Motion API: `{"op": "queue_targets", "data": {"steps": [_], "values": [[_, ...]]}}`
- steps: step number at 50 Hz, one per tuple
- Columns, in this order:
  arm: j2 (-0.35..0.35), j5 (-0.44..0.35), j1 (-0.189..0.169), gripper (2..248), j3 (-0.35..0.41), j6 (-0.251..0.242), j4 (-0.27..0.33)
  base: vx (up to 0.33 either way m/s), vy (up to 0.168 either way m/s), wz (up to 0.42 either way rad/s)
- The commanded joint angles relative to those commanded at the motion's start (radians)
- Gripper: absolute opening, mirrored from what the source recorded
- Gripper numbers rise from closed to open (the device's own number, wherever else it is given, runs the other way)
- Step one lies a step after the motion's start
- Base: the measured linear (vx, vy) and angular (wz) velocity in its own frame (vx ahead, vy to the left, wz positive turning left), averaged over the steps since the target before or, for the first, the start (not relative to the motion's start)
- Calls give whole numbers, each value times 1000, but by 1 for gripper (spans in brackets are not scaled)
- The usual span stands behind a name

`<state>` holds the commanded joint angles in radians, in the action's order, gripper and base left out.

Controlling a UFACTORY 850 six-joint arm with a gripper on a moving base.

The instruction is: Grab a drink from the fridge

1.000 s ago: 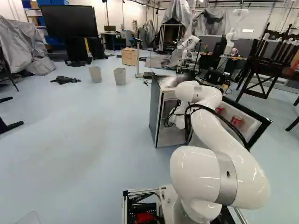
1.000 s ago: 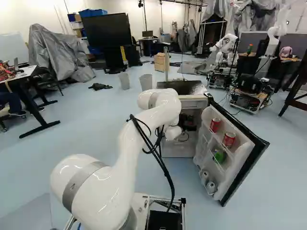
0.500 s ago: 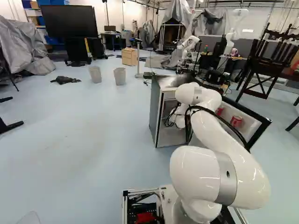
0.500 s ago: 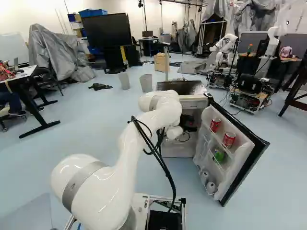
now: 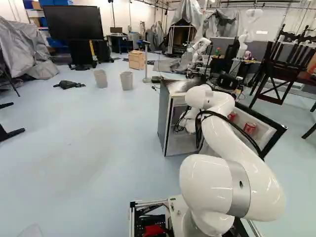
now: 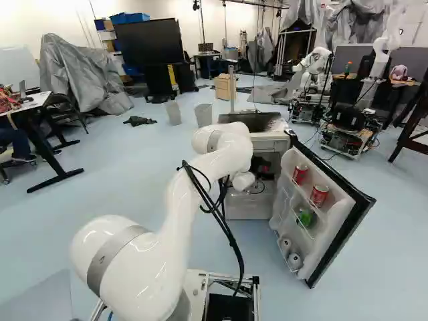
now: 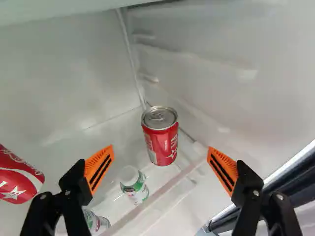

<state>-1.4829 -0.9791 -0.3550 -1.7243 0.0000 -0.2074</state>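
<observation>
Pincer [image 7: 161, 149]: spread wide, nothing grasped; the drink lies ahead, framed by the opening.
Drink: red can [image 7: 163, 142], upright near the inner corner of the fridge [image 5: 164, 118]; the likeliest pick, I'd say from where I'm standing.
Handling: rigid enough for a firm squeeze, though thin walls could dent; weighty if full; smooth skin, perhaps slick with chill.
Hold: around the mid-body, one pad each side, below the rim; lid and ring left alone.
Fridge interior: pale shelf with a raised front edge [image 7: 156, 197]; white-capped bottle [image 7: 134, 188] just beside the can, liable to be nudged; second bottle [image 7: 95, 221] nearer the camera; another red can [image 7: 18, 178], partly seen.
Fridge door [image 6: 348, 212]: swung open; two red cans on its upper rack [image 6: 300, 174]; something green [image 6: 305, 218] below; two pale containers [image 6: 289, 254] lowest.
Arm [image 6: 175, 221]: reaching into the fridge; next, a straight advance, then closing.
</observation>
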Motion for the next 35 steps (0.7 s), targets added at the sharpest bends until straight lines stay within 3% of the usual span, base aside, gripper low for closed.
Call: {"op": "queue_targets", "data": {"steps": [9,21,35], "values": [[-2,1,0,247,-3,-2,2,0,0,0],[-2,1,0,247,-4,-86,2,0,0,0],[-2,1,0,247,-4,-105,2,0,0,0]]}}
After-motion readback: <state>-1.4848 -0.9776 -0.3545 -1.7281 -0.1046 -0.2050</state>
